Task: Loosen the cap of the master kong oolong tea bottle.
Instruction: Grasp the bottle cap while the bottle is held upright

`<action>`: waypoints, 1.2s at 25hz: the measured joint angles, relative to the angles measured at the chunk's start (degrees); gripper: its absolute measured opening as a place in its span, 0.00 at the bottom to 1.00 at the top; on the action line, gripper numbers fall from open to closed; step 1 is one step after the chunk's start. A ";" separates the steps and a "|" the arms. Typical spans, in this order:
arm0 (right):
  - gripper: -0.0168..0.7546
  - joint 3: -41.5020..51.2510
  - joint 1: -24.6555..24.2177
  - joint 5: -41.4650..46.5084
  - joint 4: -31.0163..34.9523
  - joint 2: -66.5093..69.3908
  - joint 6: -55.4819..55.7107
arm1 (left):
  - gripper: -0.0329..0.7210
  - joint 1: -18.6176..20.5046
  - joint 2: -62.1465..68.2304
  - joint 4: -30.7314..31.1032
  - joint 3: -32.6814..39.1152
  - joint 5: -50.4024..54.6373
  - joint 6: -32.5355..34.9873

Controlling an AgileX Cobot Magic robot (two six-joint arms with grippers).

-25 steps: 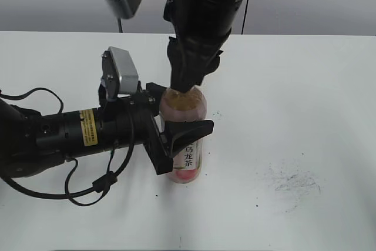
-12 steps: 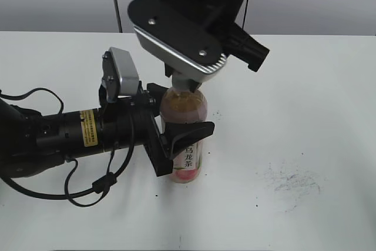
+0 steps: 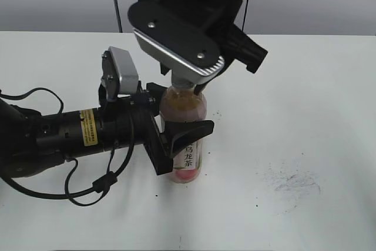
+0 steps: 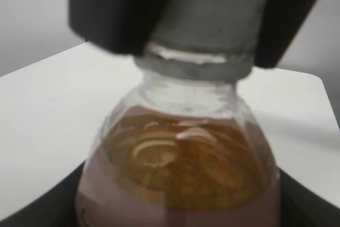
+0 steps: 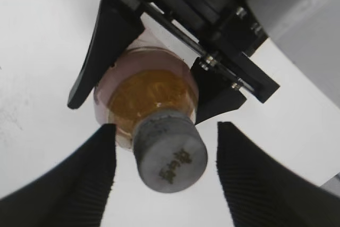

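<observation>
The master kong oolong tea bottle (image 3: 187, 110) stands upright on the white table, amber tea showing above its pink label. My left gripper (image 3: 179, 136) is shut on the bottle's body from the left; the bottle fills the left wrist view (image 4: 180, 179). The grey-white cap (image 5: 170, 150), with a dark mark on top, sits on the neck and also shows in the left wrist view (image 4: 212, 19). My right gripper (image 5: 164, 171) hangs over the cap with a finger on each side and a gap at both, so it is open. In the exterior view its camera housing (image 3: 176, 42) hides only the top of the cap.
The white table (image 3: 305, 98) has a grey scuffed smudge (image 3: 291, 180) to the front right. The left arm's black body and cables (image 3: 88, 186) lie along the table's left side. A grey wall runs behind the far edge.
The right wrist has turned above the cap: a second ago its fingers pointed down onto the cap, now its silver camera housing faces front. The left arm and bottle have not moved.
</observation>
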 joint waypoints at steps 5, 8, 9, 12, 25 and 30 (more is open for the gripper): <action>0.76 0.07 0.00 0.00 -0.05 0.35 24.95 | 0.63 0.00 0.00 0.00 0.00 0.00 -0.11; 0.76 0.07 0.00 0.00 -0.05 0.35 45.87 | 0.63 0.00 0.00 -0.04 0.00 0.00 -0.18; 0.76 0.07 0.00 0.00 0.00 0.35 53.07 | 0.63 0.00 0.00 -0.04 0.00 0.00 -0.18; 0.76 0.07 0.00 0.00 0.06 0.35 71.62 | 0.63 0.00 0.00 -0.04 0.00 0.00 -0.18; 0.58 0.07 0.00 0.00 -0.06 0.35 117.13 | 0.63 0.00 0.00 -0.04 0.00 0.00 -0.18; 0.52 0.07 0.00 0.00 -0.99 0.35 119.12 | 0.63 0.00 0.00 -0.04 0.00 0.00 -0.18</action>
